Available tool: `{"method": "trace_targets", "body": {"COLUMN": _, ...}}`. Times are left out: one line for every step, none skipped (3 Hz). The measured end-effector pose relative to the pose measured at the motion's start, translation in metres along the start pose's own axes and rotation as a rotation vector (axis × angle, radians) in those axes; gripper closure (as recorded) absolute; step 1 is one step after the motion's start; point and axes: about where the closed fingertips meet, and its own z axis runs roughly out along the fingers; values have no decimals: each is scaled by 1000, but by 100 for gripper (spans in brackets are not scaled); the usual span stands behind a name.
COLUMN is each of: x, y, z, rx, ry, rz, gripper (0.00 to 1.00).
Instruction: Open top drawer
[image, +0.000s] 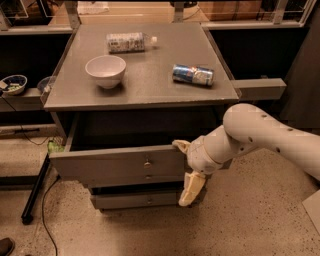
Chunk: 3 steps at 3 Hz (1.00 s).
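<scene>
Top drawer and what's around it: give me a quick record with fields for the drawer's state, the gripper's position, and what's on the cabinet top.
top drawer: pulled out, interior in shadow
knob: centre of the front panel, untouched
gripper: at the right end of the drawer front, away from the knob
cabinet top: white bowl left, plastic bottle lying at the back, can lying right
lower drawers: set further in than the top one
</scene>
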Motion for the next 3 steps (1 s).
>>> {"method": "trace_targets", "body": {"x": -1, "y": -7, "z": -7, "rx": 54, "ry": 103, "rz": 9, "gripper": 0}}
{"method": "trace_targets", "body": {"x": -1, "y": -7, "z": -7, "rx": 54, "ry": 103, "rz": 9, "gripper": 0}}
{"method": "trace_targets", "body": {"x": 1, "y": -44, "z": -10, "rx": 62, "ry": 47, "rz": 25, "gripper": 0}}
